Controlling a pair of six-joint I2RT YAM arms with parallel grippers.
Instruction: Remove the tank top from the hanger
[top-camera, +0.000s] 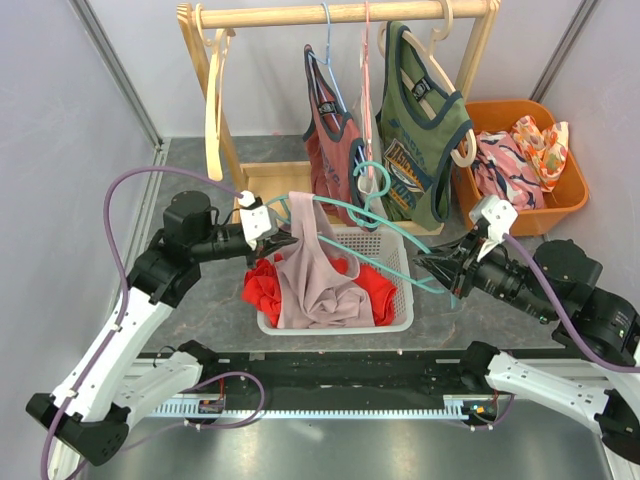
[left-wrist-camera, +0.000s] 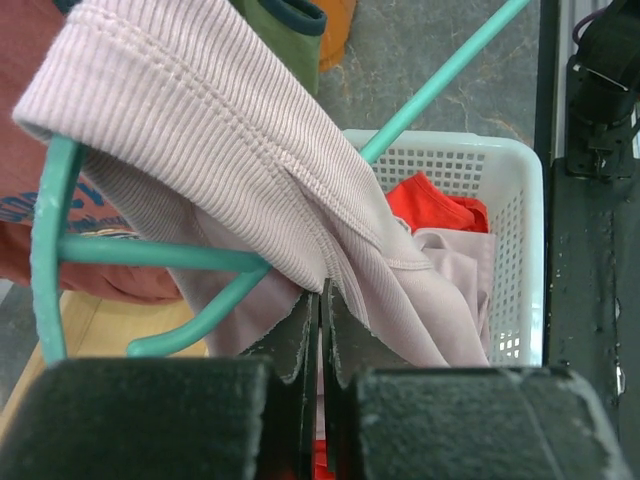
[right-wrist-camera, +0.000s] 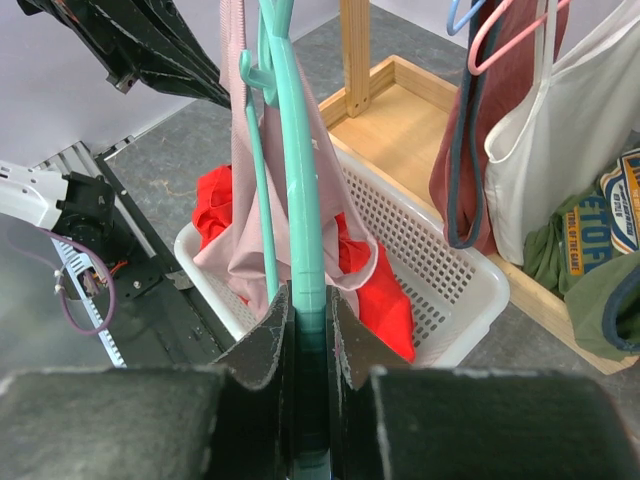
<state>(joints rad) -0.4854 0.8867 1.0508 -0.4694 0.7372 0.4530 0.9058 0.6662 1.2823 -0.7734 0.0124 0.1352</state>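
Top view first: pinching the upper edge of the pale pink tank top (top-camera: 310, 275) with the left gripper (top-camera: 285, 240), fingers pressed together on the cloth. Clamping one end of the teal hanger (top-camera: 350, 207) with the right gripper (top-camera: 430, 268). All held up over the white basket (top-camera: 340, 328) mid-table (top-camera: 215, 320), a bit toward the near edge. Not off yet: draped over the hanger's left end up top, the rest slumped into the basket on the red clothes (top-camera: 262, 285). Over to the left wrist view: closed tight on a ribbed seam right beside the teal bar, strap looped over the hanger's rounded shoulder. Then the right wrist view: squeezed onto the teal arm, nothing else in the pinch, pink fabric hanging along it farther out. Now the worrying bit, just guessing: tugging sideways instead of up and over that shoulder probably pulls the strap tight against the bend. Then either twists the hanger in the right pinch or pops the thin fold out of the left one. Also worth minding the hook, seemingly close to the shirts (top-camera: 420, 150) on the wooden rack (top-camera: 340, 12) along the far edge. Hard to judge from above, but easy to snag there.
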